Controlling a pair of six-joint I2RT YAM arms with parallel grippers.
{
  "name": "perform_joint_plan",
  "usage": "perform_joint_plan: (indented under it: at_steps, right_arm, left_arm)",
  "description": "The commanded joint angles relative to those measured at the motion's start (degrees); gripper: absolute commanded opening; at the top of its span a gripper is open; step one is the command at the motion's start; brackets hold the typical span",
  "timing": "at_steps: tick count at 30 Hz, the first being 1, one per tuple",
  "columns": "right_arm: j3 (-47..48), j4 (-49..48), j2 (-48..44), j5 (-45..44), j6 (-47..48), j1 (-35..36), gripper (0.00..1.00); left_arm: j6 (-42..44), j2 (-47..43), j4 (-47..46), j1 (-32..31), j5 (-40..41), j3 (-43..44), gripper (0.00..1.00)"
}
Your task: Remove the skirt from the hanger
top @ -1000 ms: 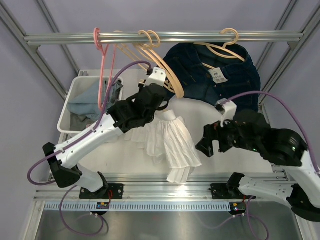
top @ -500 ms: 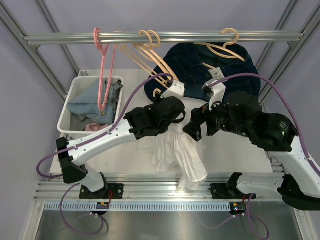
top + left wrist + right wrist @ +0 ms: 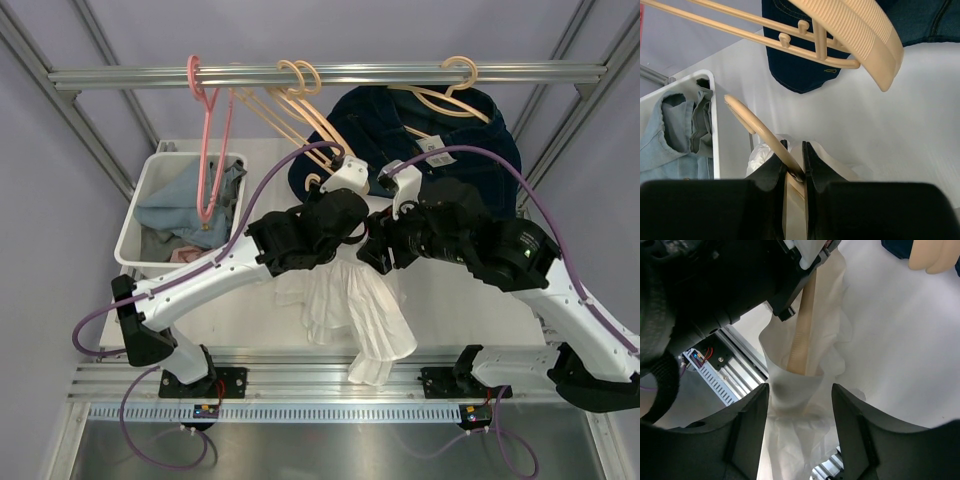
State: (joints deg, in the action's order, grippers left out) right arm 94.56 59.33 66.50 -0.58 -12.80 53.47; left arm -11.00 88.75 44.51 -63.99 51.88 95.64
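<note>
The white skirt (image 3: 362,310) hangs from a beige hanger, held above the table in the top view. My left gripper (image 3: 795,167) is shut on the beige hanger (image 3: 760,132) at its neck. The hanger's arm (image 3: 802,330) runs down into the skirt's waistband (image 3: 797,385) in the right wrist view. My right gripper (image 3: 800,405) is open, its jaws standing either side of the waistband without closing on it. In the top view the two grippers meet (image 3: 365,235) above the skirt.
A rail (image 3: 330,75) across the back carries a pink hanger (image 3: 205,130), spare beige hangers (image 3: 300,100) and a dark denim jacket (image 3: 440,150). A white bin (image 3: 150,180) of clothes stands at the left. The arm bases sit on a front rail (image 3: 330,385).
My left gripper carried the hanger and skirt to the right, toward the centre. My right gripper swung up and left from the right side and now straddles the skirt's waistband.
</note>
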Motion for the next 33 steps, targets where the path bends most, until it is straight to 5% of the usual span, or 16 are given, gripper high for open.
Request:
perform_joint_plan:
  at_steps: [1,11,16,21,22,24,28,32,33]
  right_arm:
    - [0.5,-1.9,1.2,-1.0,0.1,0.1,0.60]
    - [-0.2,-2.8,1.9,2.6,0.1,0.0,0.61]
    - [1.3,-2.6,3.1,1.6,0.1,0.1,0.36]
    - [2.4,-2.6,3.6,0.9,0.2,0.0,0.37]
    - [2.6,-2.5,3.9,1.0,0.3,0.1,0.25]
    - [2.9,-2.1,4.3,-0.4,0.3,0.0,0.17]
    - [2.3,-3.2,4.3,-0.7,0.7,0.1,0.32]
    - [2.2,-3.6,4.6,0.0,0.8,0.1,0.35]
    - [2.3,-3.8,4.7,0.2,1.0,0.1,0.43]
  left_arm:
    - [-0.2,0.1,-2.8,-0.6,1.8,3.9,0.00]
    - [0.2,2.0,-2.9,-0.6,1.5,4.6,0.00]
    - [0.2,2.7,-3.0,-0.5,1.1,4.7,0.00]
    - [-0.2,3.3,-2.9,-0.6,0.9,4.3,0.00]
    - [-0.3,3.3,-2.9,-0.6,0.8,4.2,0.00]
    - [-0.4,3.3,-3.1,-0.6,0.8,4.2,0.00]
    - [-0.4,3.5,-2.9,-0.6,0.6,4.2,0.00]
    - [-0.6,3.0,-3.4,-0.6,0.3,3.2,0.00]
    - [-0.5,2.9,-3.4,-0.6,0.3,3.2,0.00]
